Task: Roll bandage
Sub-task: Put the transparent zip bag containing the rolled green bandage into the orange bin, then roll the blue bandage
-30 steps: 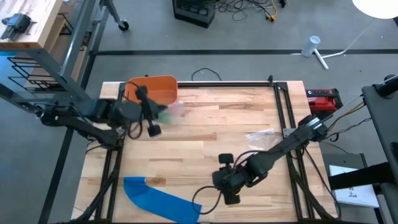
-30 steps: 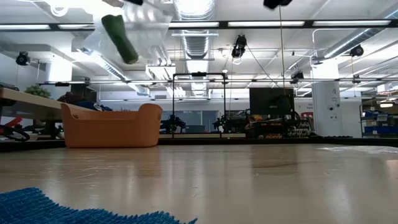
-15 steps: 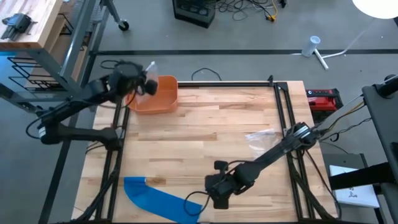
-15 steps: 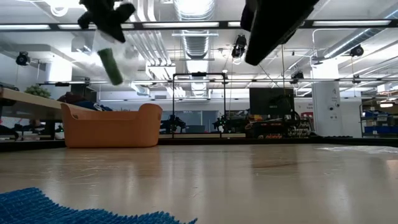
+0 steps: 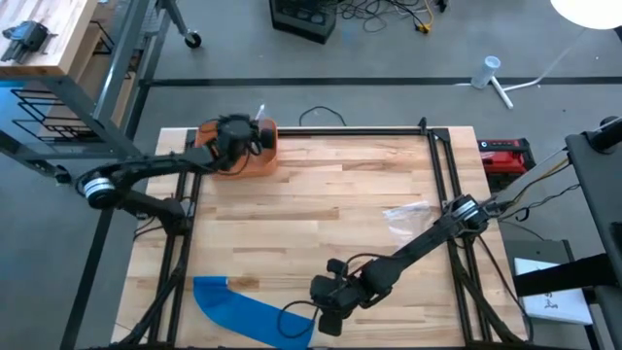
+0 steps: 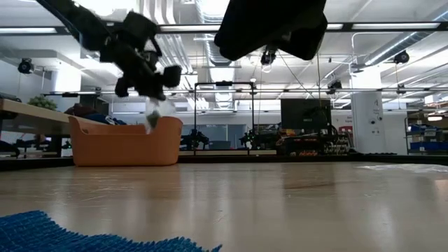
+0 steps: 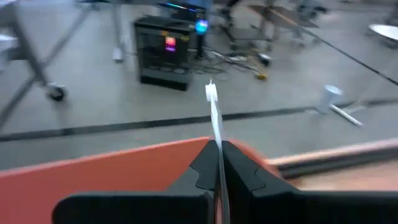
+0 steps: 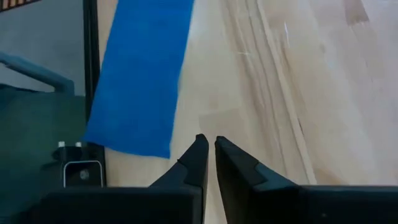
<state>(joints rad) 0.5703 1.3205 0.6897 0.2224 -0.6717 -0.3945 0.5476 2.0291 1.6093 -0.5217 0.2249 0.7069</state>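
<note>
The blue bandage (image 5: 248, 313) lies flat and unrolled along the table's near left edge; it also shows in the low view (image 6: 63, 234). My right gripper (image 5: 326, 319) hovers shut just beside the bandage's right end (image 8: 134, 140), its fingertips (image 8: 200, 149) over bare wood with nothing between them. My left gripper (image 5: 255, 136) is over the orange bin (image 5: 238, 160) at the far left corner, shut on a piece of clear plastic wrap (image 7: 212, 102). My left gripper pinches a thin strip of the clear plastic wrap (image 7: 216, 140) between its two fingers, edge-on. One end of the wrap sticks out past the fingertips. A scrap (image 6: 150, 120) hangs below the gripper, above the orange bin's rim and clear of the table.
Another clear plastic wrapper (image 5: 408, 214) lies on the wood toward the right edge. Black frame rails (image 5: 437, 165) run along the far and right sides. A red device (image 5: 505, 156) sits beyond the right rail. Open wood lies in the middle of the table.
My left gripper has swung with the clear wrap from over the table toward the far left corner and come down over the orange bin; the green roll that showed in the wrap before is no longer visible. My right gripper has gone down and left, toward the bandage's end.
</note>
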